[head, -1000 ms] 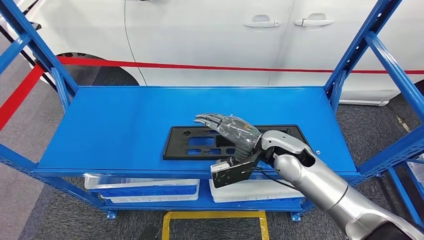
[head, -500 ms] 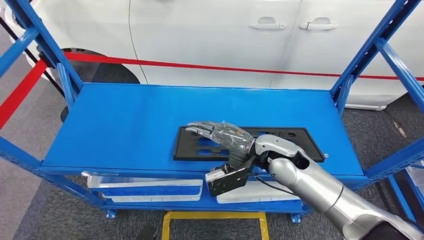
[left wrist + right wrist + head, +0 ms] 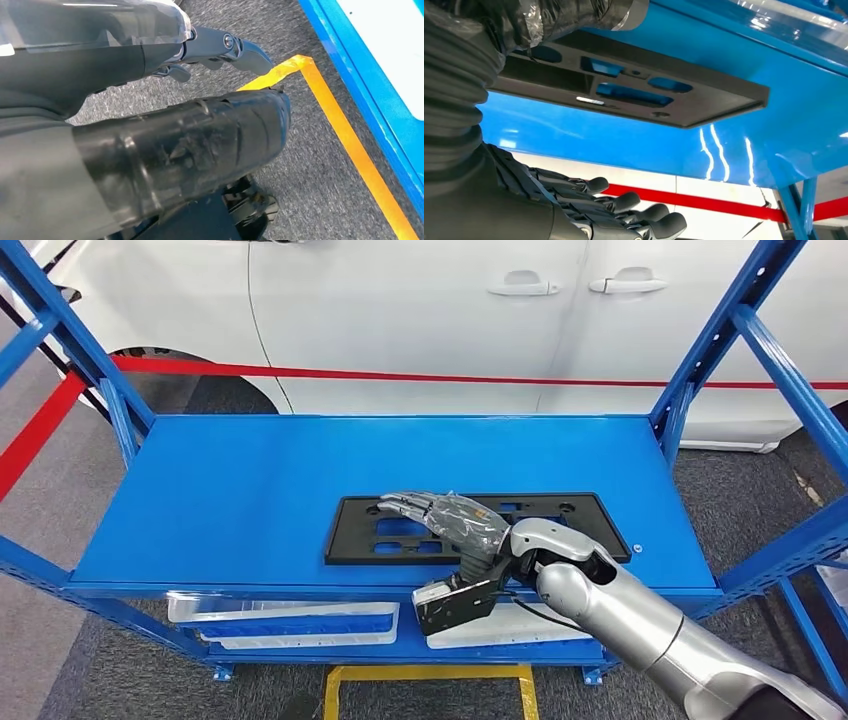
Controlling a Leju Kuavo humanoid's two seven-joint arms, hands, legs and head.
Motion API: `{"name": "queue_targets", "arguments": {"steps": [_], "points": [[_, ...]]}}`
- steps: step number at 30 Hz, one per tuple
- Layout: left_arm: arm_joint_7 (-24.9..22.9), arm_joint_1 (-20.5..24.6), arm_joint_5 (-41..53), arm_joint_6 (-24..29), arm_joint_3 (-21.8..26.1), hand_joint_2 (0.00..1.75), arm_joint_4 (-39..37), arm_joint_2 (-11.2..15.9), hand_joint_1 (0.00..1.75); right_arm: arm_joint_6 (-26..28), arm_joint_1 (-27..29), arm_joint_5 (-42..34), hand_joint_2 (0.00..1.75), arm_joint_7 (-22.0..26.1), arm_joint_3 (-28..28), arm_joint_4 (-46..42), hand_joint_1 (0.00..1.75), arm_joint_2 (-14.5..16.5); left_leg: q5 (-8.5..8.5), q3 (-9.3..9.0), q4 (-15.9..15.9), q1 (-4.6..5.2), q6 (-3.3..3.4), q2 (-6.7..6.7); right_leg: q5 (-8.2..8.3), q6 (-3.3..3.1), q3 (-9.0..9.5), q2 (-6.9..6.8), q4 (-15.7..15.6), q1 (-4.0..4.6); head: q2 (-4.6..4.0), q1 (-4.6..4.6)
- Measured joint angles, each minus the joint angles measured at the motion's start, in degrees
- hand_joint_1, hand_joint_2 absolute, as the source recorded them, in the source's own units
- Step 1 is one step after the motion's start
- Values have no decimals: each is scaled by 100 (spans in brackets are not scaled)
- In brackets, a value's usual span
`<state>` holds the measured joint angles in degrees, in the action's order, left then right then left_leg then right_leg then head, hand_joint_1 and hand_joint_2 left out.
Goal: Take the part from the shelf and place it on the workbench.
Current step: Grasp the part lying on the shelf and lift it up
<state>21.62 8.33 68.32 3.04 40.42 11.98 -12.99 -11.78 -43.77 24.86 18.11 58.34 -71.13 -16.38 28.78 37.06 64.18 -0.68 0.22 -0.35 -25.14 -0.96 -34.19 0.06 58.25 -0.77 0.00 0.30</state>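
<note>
The part (image 3: 565,525) is a flat black plate with several cut-outs, lying on the blue shelf (image 3: 240,500) right of centre, near its front edge. My right hand (image 3: 448,521) hovers flat over the plate's left half, fingers stretched out and pointing left, holding nothing. In the right wrist view the plate (image 3: 704,95) lies on the shelf, with the dark fingers (image 3: 629,202) apart from it and the thumb close to its edge. My left hand (image 3: 165,150) hangs over grey carpet, holding nothing.
Blue uprights (image 3: 705,355) frame the shelf on both sides. White trays (image 3: 290,618) sit on the lower level. A white car (image 3: 420,320) with a red line stands behind. Yellow floor tape (image 3: 350,145) runs beside the rack's base.
The camera swayed left and back. My right hand has sunk a little and slid towards the plate's front edge, still flat over its left half; the plate has not moved.
</note>
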Motion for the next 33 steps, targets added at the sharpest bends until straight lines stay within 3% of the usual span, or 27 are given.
{"name": "queue_targets", "arguments": {"steps": [2, 3, 4, 5, 7, 9, 12, 14, 17, 18, 19, 20, 22, 24, 26, 29, 30, 33], "points": [[-1, -6, 0, 0, -2, 0, 0, 0, 0, 29, 43, 5, 175, -12, 2, 59, 0, 10, 324, 358, 750, -2, -26, 2, -4, -27, -2, -4, 6, 10, 0, -2], [-2, -14, -1, 0, -3, 0, 0, 1, 0, 38, 73, 8, 175, -16, 3, 93, 0, 14, 366, 476, 980, -3, -32, 2, -11, -33, -3, -6, 16, 16, 0, -1], [-3, -21, -2, 0, -3, 0, 0, 1, 0, 59, 101, 19, 175, -21, 5, 131, 0, 22, 296, 492, 995, -2, -30, 2, -20, -35, -3, -5, 28, 20, 0, -1], [-5, -25, -5, 0, -3, 0, 0, 2, 0, 104, 126, 48, 175, -32, 7, 165, 0, 34, 129, 394, 780, -2, -17, 2, -29, -31, -1, -2, 41, 22, 0, -1], [-6, -20, -26, 3, -3, 0, 0, 3, 0, 290, 170, 160, 175, -89, 8, 236, 0, 68, -232, 13, -1, 8, 29, 2, -58, -5, 3, 7, 70, 36, 0, -1], [-1, -12, -51, 8, -3, 0, 0, 3, 0, 489, 220, 275, 175, -160, 8, 302, 0, 98, -364, -217, -483, 28, 74, -4, -73, 42, -5, 13, 91, 53, 0, 4], [6, -26, -73, 11, -3, 0, 0, 3, 0, 621, 304, 360, 175, -224, 3, 374, 0, 134, -382, -243, -571, 32, 146, -7, -70, 131, -4, 12, 80, 49, 0, 7], [12, -25, -89, 14, -3, 0, 0, 1, 0, 719, 350, 429, 175, -286, -22, 407, 0, 147, -420, -269, -632, 5, 212, -2, -219, 186, -87, 10, 278, 41, 0, 12], [17, -26, -99, 17, -3, 0, 0, 1, 0, 886, 476, 601, 175, -422, -92, 486, 0, 184, -433, -275, -653, 0, 257, 3, -711, 244, -554, 8, 1271, 14, 0, 17], [17, -33, -101, 17, -3, 0, 0, 1, 0, 921, 534, 652, 175, -459, -109, 520, 0, 201, -431, -274, -649, 1, 259, 2, -780, 257, -686, 6, 1537, 4, 0, 17], [17, -40, -102, 17, -3, 0, 0, 1, 0, 945, 584, 690, 175, -485, -124, 552, 0, 219, -427, -272, -641, 2, 258, -2, -745, 264, -735, 4, 1621, -5, 0, 17], [17, -44, -103, 17, -3, 0, 0, 1, 0, 957, 616, 710, 175, -497, -138, 578, 0, 231, -421, -272, -630, 2, 253, -6, -605, 262, -673, 2, 1479, -10, 0, 17], [19, -45, -104, 17, -3, 0, 0, 1, 0, 971, 639, 736, 175, -509, -197, 625, 0, 262, -401, -272, -601, 2, 227, -13, -228, 228, -318, -2, 740, -10, 0, 17], [24, -40, -110, 17, -3, 0, 0, 1, 0, 999, 663, 787, 175, -518, -303, 680, 0, 311, -387, -260, -579, 19, 180, -12, -53, 180, -59, -1, 177, 21, 0, 15], [29, -39, -114, 17, -3, 0, 0, 1, 0, 1043, 720, 871, 175, -523, -414, 753, 0, 358, -393, -252, -585, 27, 125, -8, -56, 143, -34, 8, 87, 55, 0, 13], [32, -42, -114, 19, -3, 0, 0, 3, 0, 1076, 791, 967, 175, -514, -559, 872, 0, 397, -303, -210, -484, 19, 34, -4, -10, 48, -6, 7, 19, 21, 0, 9], [33, -42, -114, 19, -3, 0, 0, 4, 0, 1080, 805, 988, 175, -507, -602, 908, 0, 414, -172, -123, -286, 17, 8, -2, 9, 11, 4, 3, -8, 6, 0, 6], [33, -48, -114, 20, -4, 0, 0, 8, 0, 1091, 884, 1023, 175, -482, -683, 1031, 0, 463, 313, 337, 718, 3, -40, 2, 17, -41, -1, -5, -8, 20, 0, 0]]}}
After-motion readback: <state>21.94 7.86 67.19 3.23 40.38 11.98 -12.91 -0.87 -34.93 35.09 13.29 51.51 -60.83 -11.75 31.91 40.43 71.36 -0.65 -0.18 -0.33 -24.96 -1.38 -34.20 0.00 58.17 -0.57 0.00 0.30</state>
